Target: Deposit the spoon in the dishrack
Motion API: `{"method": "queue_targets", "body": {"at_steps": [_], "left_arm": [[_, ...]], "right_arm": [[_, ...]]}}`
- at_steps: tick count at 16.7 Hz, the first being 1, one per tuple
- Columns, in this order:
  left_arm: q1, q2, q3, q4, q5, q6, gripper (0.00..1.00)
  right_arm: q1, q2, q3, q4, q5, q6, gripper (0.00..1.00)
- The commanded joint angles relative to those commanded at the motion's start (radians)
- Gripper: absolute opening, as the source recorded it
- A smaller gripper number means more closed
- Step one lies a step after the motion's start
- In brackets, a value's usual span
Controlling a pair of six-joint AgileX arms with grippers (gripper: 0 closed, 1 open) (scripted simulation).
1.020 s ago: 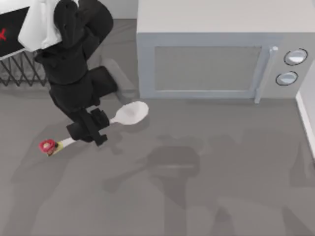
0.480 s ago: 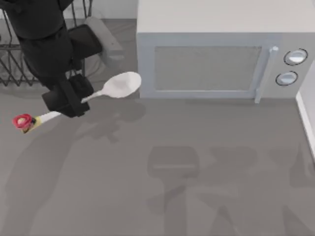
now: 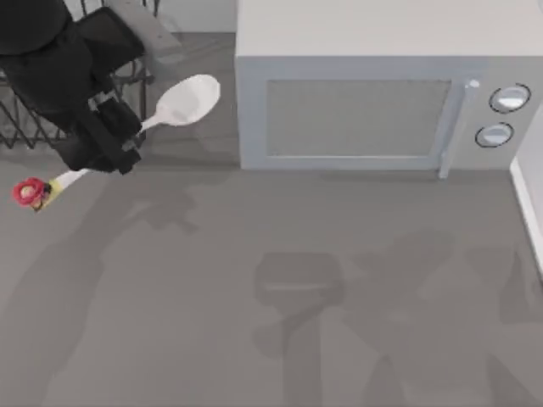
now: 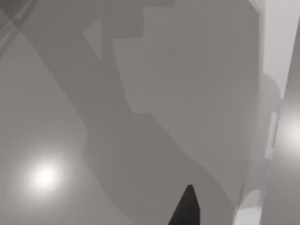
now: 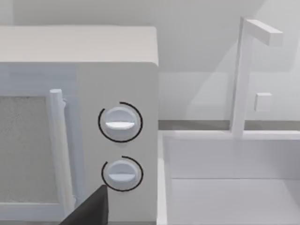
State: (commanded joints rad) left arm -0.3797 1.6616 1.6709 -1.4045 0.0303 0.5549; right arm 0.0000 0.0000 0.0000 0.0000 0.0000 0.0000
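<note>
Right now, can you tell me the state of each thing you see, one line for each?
spoon: lifted off the table, held by its handle, tilted, bowl toward the microwave.
left gripper: shut on the spoon, beside the dishrack.
dishrack: upright at the table's left, spoon not yet inside.
microwave: door closed.

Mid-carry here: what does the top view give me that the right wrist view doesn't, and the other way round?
Top view alone: the left tool shut on the spoon mid-handle, bowl toward the microwave, flower end over the table, beside the dishrack at the table's left rear. Right wrist view alone: a white sink basin with its faucet, next to the microwave. Shared: the microwave, its door handle and two dials.
</note>
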Motion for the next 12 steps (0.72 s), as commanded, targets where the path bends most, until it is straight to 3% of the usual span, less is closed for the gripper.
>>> {"method": "queue_targets", "body": {"at_steps": [3, 12], "left_arm": [[0.106, -0.127, -0.078, 0.191, 0.025, -0.101, 0.0], [0.456, -0.611, -0.449, 1.0, 0.14, -0.437, 0.0]], "right_arm": [[0.0, 0.0, 0.0, 0.0, 0.0, 0.0, 1.0], [0.0, 0.0, 0.0, 0.0, 0.0, 0.0, 1.0]]}}
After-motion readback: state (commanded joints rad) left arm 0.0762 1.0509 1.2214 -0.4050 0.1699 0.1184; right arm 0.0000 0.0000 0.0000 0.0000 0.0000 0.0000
